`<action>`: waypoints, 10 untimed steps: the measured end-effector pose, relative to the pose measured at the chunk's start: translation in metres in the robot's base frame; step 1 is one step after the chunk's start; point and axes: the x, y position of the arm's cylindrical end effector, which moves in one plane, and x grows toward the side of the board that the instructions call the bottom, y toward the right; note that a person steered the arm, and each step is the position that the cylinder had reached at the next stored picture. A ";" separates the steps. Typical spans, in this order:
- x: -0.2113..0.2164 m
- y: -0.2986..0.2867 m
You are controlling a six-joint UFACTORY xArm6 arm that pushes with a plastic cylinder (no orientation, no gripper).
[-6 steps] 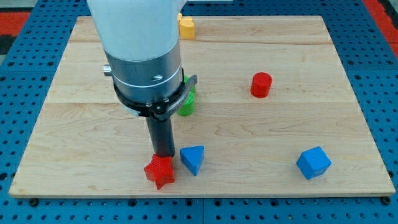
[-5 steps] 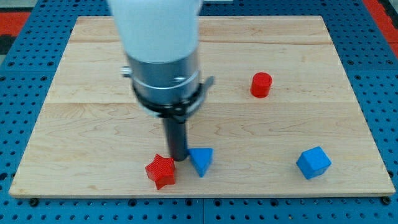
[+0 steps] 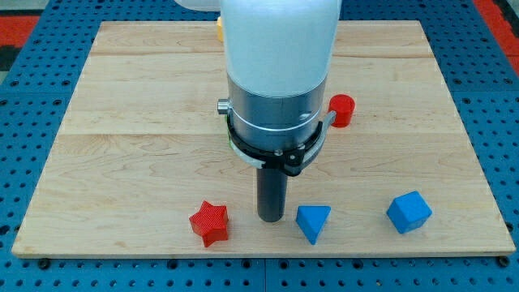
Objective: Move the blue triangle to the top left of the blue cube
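— Left of the blue cube (image 3: 408,212), near the counter's (image 3: 122,146) bottom edge: blue triangle (image 3: 313,222), my tip (image 3: 270,217) just left of it. Why there?

— Placed to shove rightward. No claw; just a rod.

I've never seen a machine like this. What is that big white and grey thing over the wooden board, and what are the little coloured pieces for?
It is a robot arm, seen by one camera looking down at a wooden board. It has no hand and holds nothing. It ends in a dark rod, and the rod's end, my tip, pushes blocks along the board. My tip sits between the red star on the view's left and the blue triangle on its right. Further right lies the blue cube. A red cylinder and a yellow block peek out behind the arm.
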 end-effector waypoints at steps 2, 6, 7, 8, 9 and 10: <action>0.021 0.017; 0.019 0.031; -0.013 0.056; -0.050 0.122; -0.097 0.194; -0.134 0.191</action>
